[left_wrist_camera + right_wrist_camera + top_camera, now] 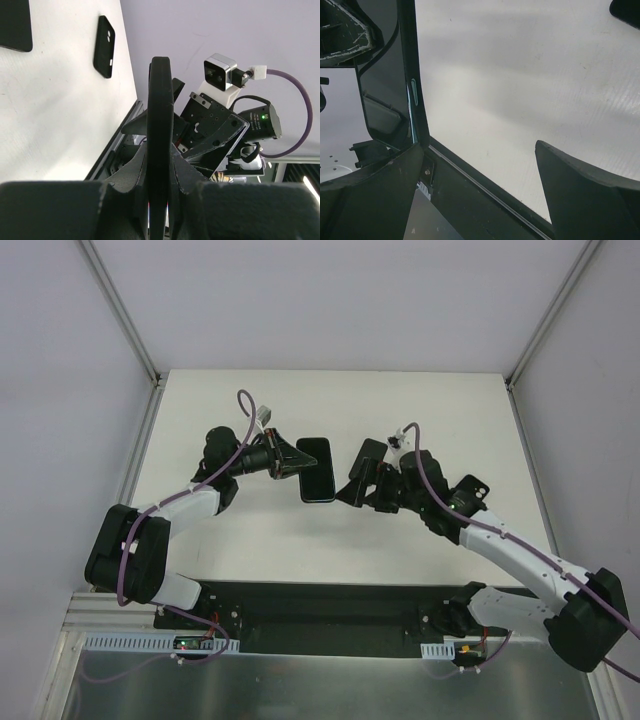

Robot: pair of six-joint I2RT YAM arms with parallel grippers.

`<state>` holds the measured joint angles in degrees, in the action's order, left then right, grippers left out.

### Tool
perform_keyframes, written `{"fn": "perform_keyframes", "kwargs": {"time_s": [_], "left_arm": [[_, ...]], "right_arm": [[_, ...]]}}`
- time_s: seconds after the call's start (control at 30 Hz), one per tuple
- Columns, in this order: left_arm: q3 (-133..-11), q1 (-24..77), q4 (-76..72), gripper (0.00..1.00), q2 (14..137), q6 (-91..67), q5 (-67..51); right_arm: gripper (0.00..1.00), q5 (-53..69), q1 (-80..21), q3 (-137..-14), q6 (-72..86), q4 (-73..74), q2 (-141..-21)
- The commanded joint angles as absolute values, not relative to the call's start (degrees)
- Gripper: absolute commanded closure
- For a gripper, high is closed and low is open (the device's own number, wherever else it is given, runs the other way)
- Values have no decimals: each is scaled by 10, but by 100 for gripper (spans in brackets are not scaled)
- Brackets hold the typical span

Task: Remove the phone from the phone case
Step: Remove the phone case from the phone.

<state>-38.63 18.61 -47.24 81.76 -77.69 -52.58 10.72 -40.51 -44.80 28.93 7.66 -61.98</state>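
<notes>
My left gripper (290, 462) is shut on the long left side of the black phone (318, 470), which lies flat above the table with its glossy screen up. In the left wrist view the phone (160, 115) stands edge-on, clamped between both fingers of the left gripper (160, 170). The phone case (104, 46), black with camera cut-outs, lies by itself on the table, to the right of the right arm (474, 491). My right gripper (355, 472) is open just right of the phone. The phone's side edge (413, 90) runs along the left fingertip of the right gripper (479, 150), with nothing between the fingers.
The right wrist camera (220, 72) and its purple cable are close behind the phone. A flat black thing (15, 25) lies on the table at the corner of the left wrist view. The black base rail (485, 200) marks the near table edge. White walls enclose the table (330, 540).
</notes>
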Motion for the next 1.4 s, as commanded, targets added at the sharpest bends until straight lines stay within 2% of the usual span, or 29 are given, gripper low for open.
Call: {"fn": "perform_keyframes", "kwargs": {"time_s": [0.0, 0.6, 0.7, 0.8, 1.0, 1.37], "left_arm": [[-397, 192, -550, 100, 792, -823, -542], [-383, 192, -598, 100, 802, -865, -543], [-379, 192, -606, 100, 802, -869, -542], [-375, 192, -624, 100, 807, -881, -543], [-366, 192, -664, 100, 813, -907, -541], [-338, 195, -666, 100, 789, -907, -529]], "right_arm": [[3, 115, -414, -447, 291, 37, -649], [4, 201, -412, -389, 360, -194, -679], [4, 215, -410, -380, 394, -249, -685], [4, 247, -403, -376, 457, -370, -712], [3, 254, -403, -377, 519, -486, -751], [1, 229, -403, -400, 549, -518, -782]]}}
